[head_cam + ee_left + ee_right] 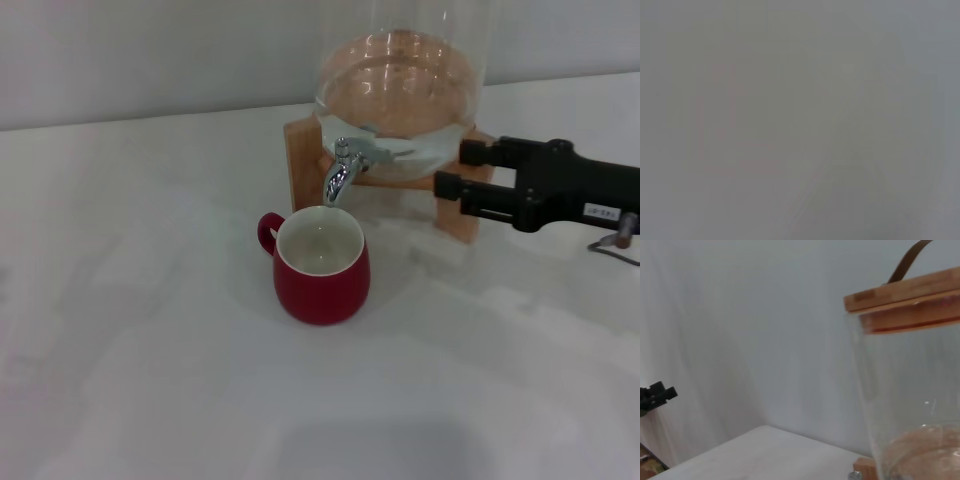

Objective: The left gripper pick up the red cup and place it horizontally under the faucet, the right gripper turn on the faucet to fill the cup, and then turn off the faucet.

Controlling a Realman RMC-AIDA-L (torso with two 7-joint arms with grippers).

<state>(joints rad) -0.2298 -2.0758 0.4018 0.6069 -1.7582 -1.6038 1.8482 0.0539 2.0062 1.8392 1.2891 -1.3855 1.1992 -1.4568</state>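
Reaching in from the right of the head view, the right claw (452, 170), a long black boxy gripper with a small white label, lies level above the worktop with its two parallel jaws spread and nothing between them. Its tips sit just beside the wooden stand (298, 160), level with the base of the clear glass dispenser (400, 85), and a little apart from the small shiny chrome faucet (343, 168), which they do not yet touch.

Below the downward-curved spout stands the glossy dark-red ceramic cup (322, 268), upright on the white worktop (150, 350), its loop handle turned toward the robot's left and its white inside looking empty or nearly so.

Judging by this, the cup placement is done; opening the faucet, filling and closing remain. No stream of water shows.

The right arm stretches roughly horizontally, pointing across toward the faucet lever. The left claw does not appear in the head view, and the left wrist view is a featureless grey, so its state cannot be told.
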